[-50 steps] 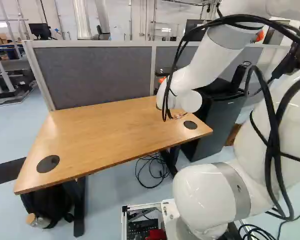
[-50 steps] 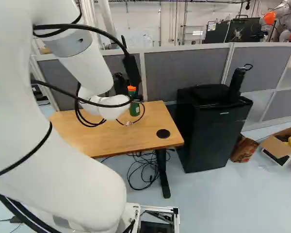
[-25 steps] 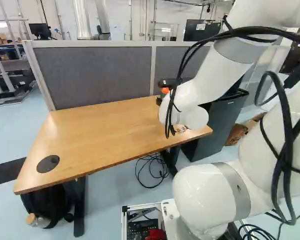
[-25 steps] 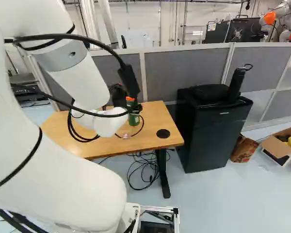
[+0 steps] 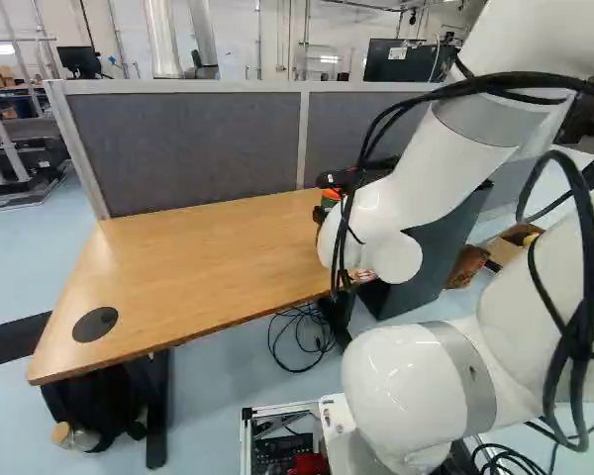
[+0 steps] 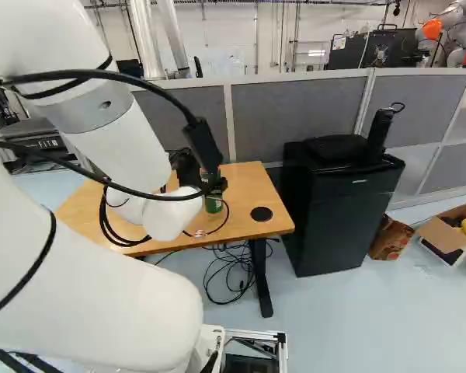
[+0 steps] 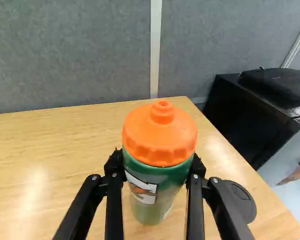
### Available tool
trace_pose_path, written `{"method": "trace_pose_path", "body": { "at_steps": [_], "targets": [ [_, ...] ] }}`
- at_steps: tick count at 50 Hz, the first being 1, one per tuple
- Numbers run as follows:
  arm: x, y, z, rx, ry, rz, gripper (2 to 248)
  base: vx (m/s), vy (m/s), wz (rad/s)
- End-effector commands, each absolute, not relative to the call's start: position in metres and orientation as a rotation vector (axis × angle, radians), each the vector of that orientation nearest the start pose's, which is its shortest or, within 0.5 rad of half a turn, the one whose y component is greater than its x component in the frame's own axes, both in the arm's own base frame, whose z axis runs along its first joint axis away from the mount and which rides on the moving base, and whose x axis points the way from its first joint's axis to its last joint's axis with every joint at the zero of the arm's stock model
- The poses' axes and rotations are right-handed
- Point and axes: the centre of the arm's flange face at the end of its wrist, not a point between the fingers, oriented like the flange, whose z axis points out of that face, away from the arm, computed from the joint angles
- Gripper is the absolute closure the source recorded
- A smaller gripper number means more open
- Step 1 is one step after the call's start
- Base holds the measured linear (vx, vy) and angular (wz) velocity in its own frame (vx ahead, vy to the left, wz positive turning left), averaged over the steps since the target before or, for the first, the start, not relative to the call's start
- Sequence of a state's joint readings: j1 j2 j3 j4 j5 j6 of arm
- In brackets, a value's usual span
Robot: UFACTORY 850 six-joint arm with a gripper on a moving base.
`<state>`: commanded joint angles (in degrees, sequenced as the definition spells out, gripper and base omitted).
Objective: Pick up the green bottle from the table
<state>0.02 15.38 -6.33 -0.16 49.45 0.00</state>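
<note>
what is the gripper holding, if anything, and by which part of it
The gripper holds the green bottle by the upper part of its body, just below the orange cap, one finger on each side.

Green bottle (image 7: 160, 172) with orange cap (image 7: 160, 132), tan wood-grained table (image 7: 50, 150); flecked grey panels (image 7: 65, 50), far; black cabinet (image 6: 334, 217), right; white arm (image 6: 101, 295).

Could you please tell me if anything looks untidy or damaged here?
Yes, black cables lie loosely tangled on the floor below the brown wooden desk, which looks untidy. The green bottle with the orange lid, held in the black two-fingered gripper, shows no visible damage.
</note>
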Motion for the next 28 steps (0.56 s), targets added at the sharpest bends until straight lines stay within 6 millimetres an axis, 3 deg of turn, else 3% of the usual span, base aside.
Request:
{"method": "trace_pose_path", "body": {
  "at_steps": [28],
  "targets": [
    [0.2703,0.0000,0.3656,-2.558,0.000,-1.824,136,0.000,0.000,0.000]
  ]
}}
